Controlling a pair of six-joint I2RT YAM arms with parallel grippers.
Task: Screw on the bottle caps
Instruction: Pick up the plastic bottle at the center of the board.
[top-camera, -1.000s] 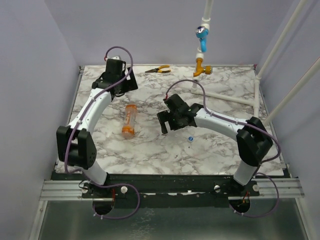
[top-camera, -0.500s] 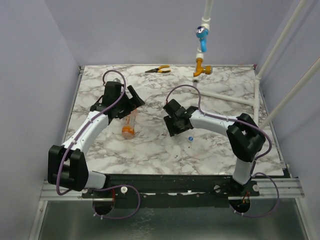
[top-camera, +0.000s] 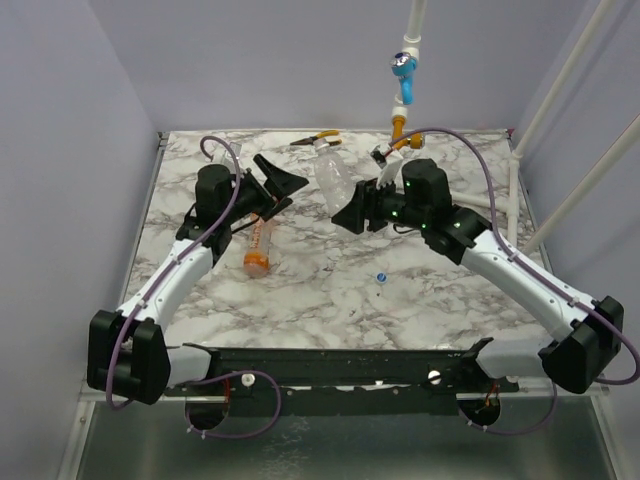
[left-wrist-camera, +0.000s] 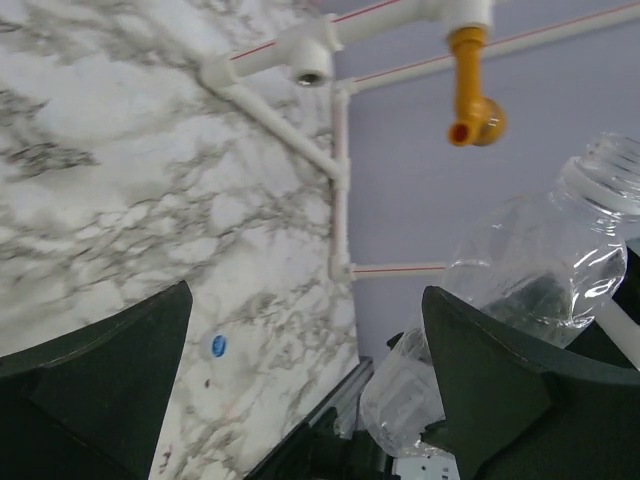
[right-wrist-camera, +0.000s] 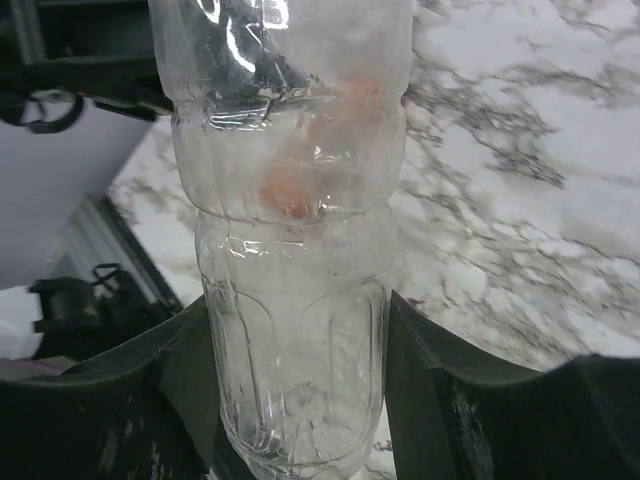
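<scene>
A clear empty bottle (top-camera: 333, 178) is held up off the table, its open neck pointing to the back, with my right gripper (top-camera: 354, 214) shut on its lower body. The right wrist view shows the bottle (right-wrist-camera: 295, 300) pinched between both fingers of that gripper (right-wrist-camera: 298, 345). My left gripper (top-camera: 284, 184) stands open just left of the bottle, touching nothing. In the left wrist view the bottle (left-wrist-camera: 540, 270) shows behind the right finger of the left gripper (left-wrist-camera: 310, 400). An orange bottle (top-camera: 258, 245) lies on the marble. The small blue cap (top-camera: 381, 277) (left-wrist-camera: 218, 346) rests alone on the table.
Orange-handled pliers (top-camera: 318, 140) lie at the back edge. White pipe with a blue valve handle (top-camera: 403, 68) and an orange valve handle (top-camera: 400, 130) rises at the back right. More white pipe (left-wrist-camera: 335, 170) runs along the right side. Walls close in the table.
My right gripper closed on the clear bottle at mid-table and lifted it up. The left arm swung right and forward, bringing its open gripper beside the bottle.
</scene>
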